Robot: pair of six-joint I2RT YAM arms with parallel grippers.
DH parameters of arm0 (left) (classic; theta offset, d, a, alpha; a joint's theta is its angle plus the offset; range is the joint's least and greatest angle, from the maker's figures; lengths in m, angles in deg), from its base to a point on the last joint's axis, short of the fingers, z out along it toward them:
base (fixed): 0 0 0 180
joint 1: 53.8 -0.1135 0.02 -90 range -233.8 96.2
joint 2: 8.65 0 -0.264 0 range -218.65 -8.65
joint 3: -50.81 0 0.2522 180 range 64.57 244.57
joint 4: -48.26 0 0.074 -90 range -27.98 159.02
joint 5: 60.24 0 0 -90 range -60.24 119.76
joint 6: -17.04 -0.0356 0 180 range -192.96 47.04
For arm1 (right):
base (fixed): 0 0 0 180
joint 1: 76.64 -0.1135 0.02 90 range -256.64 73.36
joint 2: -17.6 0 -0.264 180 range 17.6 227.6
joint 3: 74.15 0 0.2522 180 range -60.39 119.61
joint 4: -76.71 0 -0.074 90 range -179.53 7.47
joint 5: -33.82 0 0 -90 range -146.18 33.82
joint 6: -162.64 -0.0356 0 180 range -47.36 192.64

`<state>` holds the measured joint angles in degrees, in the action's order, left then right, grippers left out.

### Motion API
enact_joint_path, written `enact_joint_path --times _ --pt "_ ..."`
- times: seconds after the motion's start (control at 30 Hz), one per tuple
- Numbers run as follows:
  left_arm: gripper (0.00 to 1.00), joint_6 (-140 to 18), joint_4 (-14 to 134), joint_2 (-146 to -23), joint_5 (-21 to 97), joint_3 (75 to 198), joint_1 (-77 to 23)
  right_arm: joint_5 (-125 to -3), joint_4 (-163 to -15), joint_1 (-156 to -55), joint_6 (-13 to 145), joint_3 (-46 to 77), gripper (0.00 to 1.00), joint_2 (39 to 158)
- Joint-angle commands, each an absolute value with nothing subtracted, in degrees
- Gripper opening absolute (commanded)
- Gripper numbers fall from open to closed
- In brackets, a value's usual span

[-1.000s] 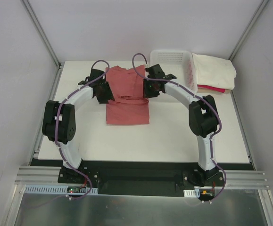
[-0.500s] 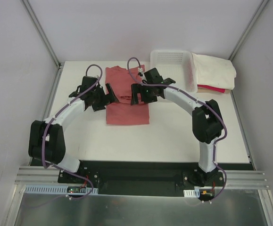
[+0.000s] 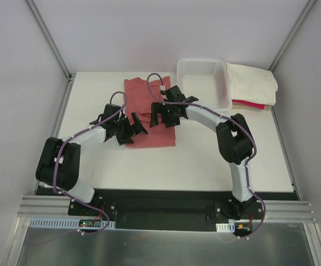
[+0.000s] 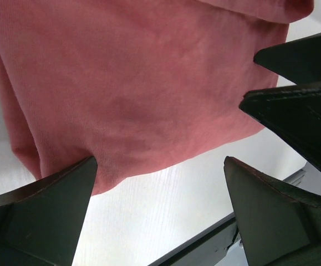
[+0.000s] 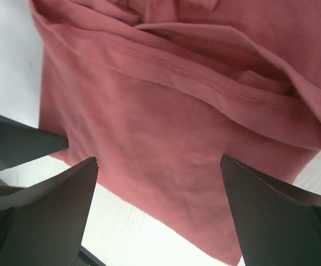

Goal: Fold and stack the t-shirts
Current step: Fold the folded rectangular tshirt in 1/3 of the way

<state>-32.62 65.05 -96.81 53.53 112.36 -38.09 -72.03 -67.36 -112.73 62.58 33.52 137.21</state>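
Left jaws: released, fingers (image 4: 46, 213) spread wide, nothing grasped. Between and just beyond their tips lies the near hem of the salmon-red t-shirt (image 4: 138, 83), at its left corner. One tip sits at the hem edge; whether it touches cannot be told. Bare white surface (image 4: 166, 205) shows under the gap.

Right jaws: released, fingers (image 5: 271, 216) equally wide apart, nothing grasped. They are poised over the same salmon-red t-shirt (image 5: 166, 138), above its middle, where folded layers with stitched seams overlap just beyond the tips.

From overhead, the two sets of jaws face each other across the salmon-red t-shirt (image 3: 154, 138), left jaws at its near-left corner, right jaws nearer its centre. The garment lies flat on the surface (image 3: 204, 160), folded to a narrow rectangle.

Beyond the right jaws, to their right, stands a white lattice basket (image 3: 225, 88). Just past it a cream-white t-shirt (image 3: 254, 83) lies folded on top of a pink-red t-shirt (image 3: 251, 105).
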Motion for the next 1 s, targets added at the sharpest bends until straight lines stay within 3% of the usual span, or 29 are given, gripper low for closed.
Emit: enact_joint_path --times 0.0,0.27,0.63,0.83,0.97 --pt "0.99 -32.53 62.46 -97.15 54.63 110.54 -38.06 -71.03 -69.67 -112.76 60.43 35.75 0.97 139.14" --pt "0.99 -34.11 62.81 -97.5 53.76 107.46 -38.15 -62.35 -75.29 -112.67 61.48 40.85 0.97 143.89" --pt "0.99 -34.73 63.52 -95.84 54.11 106.05 -38.15 -58.37 -75.56 -111.09 61.74 61.42 0.97 154.18" --pt "0.99 -34.46 63.78 -92.15 55.95 108.51 -38.15 -66.27 -75.21 -111.79 66.84 54.24 0.97 142.86" --pt "0.99 -34.46 65.71 -85.14 53.86 108.61 -38.15 -63.04 -75.47 -112.5 67.46 42.82 0.97 128.74"
